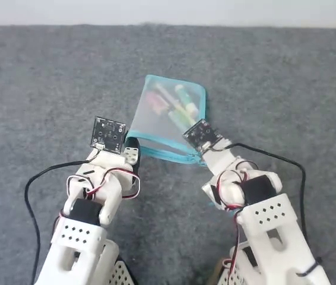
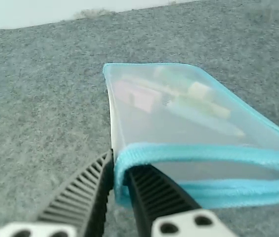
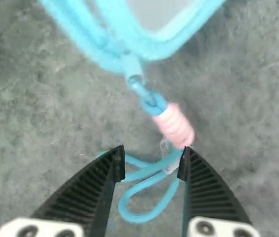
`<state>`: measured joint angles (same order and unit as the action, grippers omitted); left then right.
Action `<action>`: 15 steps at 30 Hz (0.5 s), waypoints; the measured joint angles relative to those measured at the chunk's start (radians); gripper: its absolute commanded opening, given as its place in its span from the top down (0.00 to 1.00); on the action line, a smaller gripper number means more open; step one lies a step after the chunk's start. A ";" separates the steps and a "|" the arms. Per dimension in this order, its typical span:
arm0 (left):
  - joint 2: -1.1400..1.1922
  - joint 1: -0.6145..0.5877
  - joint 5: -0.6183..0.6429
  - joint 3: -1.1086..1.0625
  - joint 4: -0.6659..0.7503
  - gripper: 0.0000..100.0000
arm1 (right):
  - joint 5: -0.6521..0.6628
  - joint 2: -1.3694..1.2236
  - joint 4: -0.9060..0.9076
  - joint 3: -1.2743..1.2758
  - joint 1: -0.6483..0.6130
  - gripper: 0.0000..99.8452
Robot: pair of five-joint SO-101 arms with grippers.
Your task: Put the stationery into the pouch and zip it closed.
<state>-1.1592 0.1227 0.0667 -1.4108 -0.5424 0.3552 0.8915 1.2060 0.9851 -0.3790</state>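
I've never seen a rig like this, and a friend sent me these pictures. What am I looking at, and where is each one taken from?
These are two white robot arms side by side, each ending in a black pincer. One picture looks down from above. The other two come from small cameras on each arm's wrist. On the grey felt-like surface lies a see-through plastic pouch with light-blue zip trim, with coloured stationery inside. The left pincer is shut on the pouch's corner. The right pincer is open around the light-blue pull cord with its pink bead, which hangs from the zip.
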 measured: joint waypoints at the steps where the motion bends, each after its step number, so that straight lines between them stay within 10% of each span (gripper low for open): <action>1: 0.000 0.000 0.000 0.000 0.000 0.98 | 0.000 0.000 -0.023 0.000 0.009 0.83; 15: 0.000 0.000 0.000 0.000 0.000 0.98 | 0.068 -0.011 -0.233 0.043 0.032 0.83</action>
<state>-1.1592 0.1227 0.0667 -1.4108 -0.5424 0.4227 0.8807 0.9728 1.0280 -0.3468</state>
